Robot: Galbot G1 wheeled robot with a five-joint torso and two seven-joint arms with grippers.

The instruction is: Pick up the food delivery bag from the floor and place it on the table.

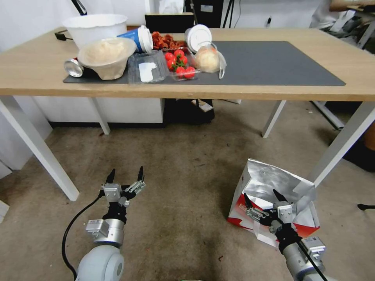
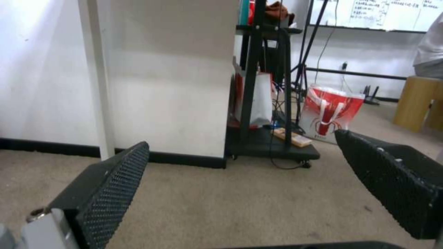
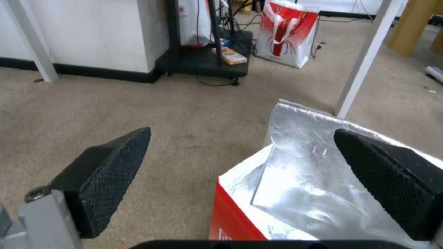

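White bowl [image 1: 95, 28], cherry tomatoes [image 1: 179, 63], blue cup [image 1: 137, 38], silver can [image 1: 73, 67], bagged bun [image 1: 208, 59], beige carpet [image 1: 175, 171]

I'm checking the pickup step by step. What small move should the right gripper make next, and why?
Probably lower the right gripper toward the food delivery bag and settle its open fingers over the rim. It hangs just above the foil-lined opening with nothing between its fingers, and the bag sits on the floor. The left gripper waits open over bare carpet.

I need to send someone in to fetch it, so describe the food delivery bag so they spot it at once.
Start at the table; by its front right leg the food delivery bag stands on the carpet, beneath the open right claw. It gapes open, showing silver foil lining, unlike the closed red bag farther back.
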